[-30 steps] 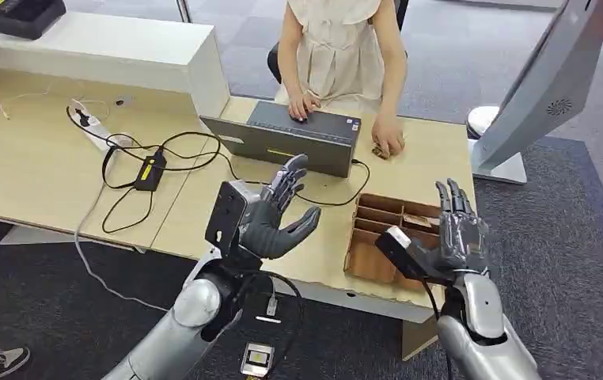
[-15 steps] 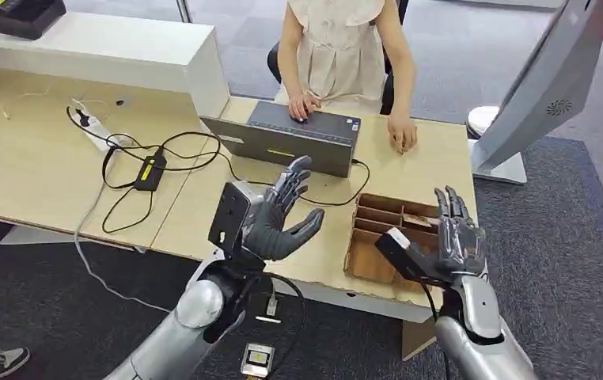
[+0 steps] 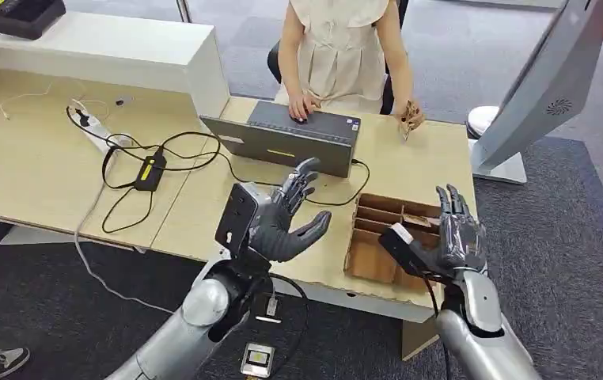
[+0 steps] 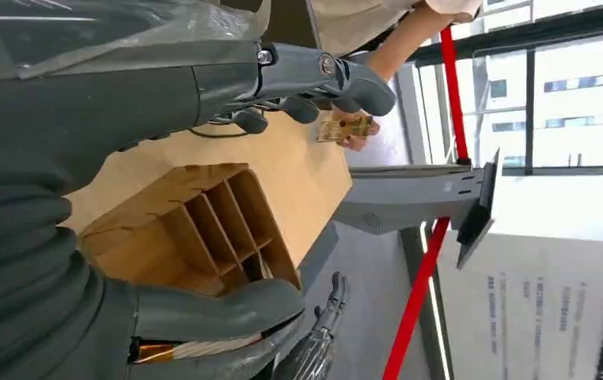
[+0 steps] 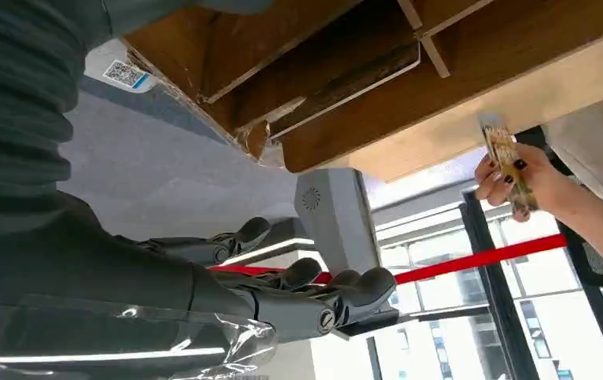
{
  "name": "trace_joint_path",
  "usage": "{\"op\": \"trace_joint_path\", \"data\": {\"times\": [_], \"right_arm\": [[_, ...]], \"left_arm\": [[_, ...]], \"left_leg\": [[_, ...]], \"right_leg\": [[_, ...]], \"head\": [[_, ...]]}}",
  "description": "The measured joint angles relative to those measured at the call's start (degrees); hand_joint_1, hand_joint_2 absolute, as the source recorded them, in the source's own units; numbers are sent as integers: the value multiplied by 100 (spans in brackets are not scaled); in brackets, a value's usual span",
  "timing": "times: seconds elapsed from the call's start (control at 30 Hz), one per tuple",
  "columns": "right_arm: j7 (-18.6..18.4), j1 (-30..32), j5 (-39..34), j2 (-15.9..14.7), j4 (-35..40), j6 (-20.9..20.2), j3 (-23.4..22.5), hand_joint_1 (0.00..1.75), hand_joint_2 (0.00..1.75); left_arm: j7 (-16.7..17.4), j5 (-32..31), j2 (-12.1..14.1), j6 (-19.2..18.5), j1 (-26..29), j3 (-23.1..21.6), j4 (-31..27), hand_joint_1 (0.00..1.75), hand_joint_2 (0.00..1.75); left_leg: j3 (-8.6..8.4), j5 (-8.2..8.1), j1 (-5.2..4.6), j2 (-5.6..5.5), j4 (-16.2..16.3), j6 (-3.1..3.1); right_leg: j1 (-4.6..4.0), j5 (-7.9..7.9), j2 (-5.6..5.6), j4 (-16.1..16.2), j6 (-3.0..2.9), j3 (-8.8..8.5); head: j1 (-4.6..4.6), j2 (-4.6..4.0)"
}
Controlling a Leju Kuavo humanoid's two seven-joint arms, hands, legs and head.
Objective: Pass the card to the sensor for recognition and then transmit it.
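Left hand (image 3: 286, 220) hovers over the front of the wooden desk (image 3: 45, 170), fingers spread and thumb out, holding nothing. Behind it sits a dark grey laptop, with a black cable trailing away. Further right, a wooden compartment tray (image 3: 377, 229) rests at the desk's near edge, and the right hand (image 3: 456, 233) is raised just over it, fingers upright and apart, also empty. At the far right of the desk a person (image 3: 338, 47) holds up the card (image 3: 406, 119) in one hand, well apart from both robot hands. The handover looks not yet begun; next, the right hand would likely need to reach forward and close on the card. Around the desk lie grey carpet, a white raised counter at the left, and a slanted grey stand at the right.
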State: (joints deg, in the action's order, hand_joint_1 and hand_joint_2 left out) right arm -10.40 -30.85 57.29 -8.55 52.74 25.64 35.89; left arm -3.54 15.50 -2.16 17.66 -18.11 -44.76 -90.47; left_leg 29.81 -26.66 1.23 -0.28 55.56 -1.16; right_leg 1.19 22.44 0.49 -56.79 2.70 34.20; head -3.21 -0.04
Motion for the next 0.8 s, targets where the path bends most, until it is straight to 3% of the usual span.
{"op": "trace_joint_path", "data": {"times": [0.57,0.6,0.63,0.8], "right_arm": [[92,-147,-13,85,-334,-4,4,5,175],[92,-148,-15,92,-347,-9,4,154,175],[94,-150,-15,96,-365,-11,7,175,175],[131,-155,-125,138,-420,-94,9,175,175]], "left_arm": [[-48,2,-103,-22,-31,-4,210,0,175],[-48,2,-103,-22,-31,-4,221,0,175],[-48,2,-103,-22,-31,-4,229,0,175],[-48,11,-103,-39,-29,-4,243,0,175]], "left_leg": [[0,0,0,0,0,0],[1,0,0,0,0,0],[1,0,0,0,0,0],[1,0,0,0,0,0]], "right_leg": [[0,0,0,0,0,0],[0,0,0,0,0,0],[0,0,0,0,0,0],[0,0,0,0,0,0]], "head": [[0,0],[0,0],[0,0],[0,0]]}}
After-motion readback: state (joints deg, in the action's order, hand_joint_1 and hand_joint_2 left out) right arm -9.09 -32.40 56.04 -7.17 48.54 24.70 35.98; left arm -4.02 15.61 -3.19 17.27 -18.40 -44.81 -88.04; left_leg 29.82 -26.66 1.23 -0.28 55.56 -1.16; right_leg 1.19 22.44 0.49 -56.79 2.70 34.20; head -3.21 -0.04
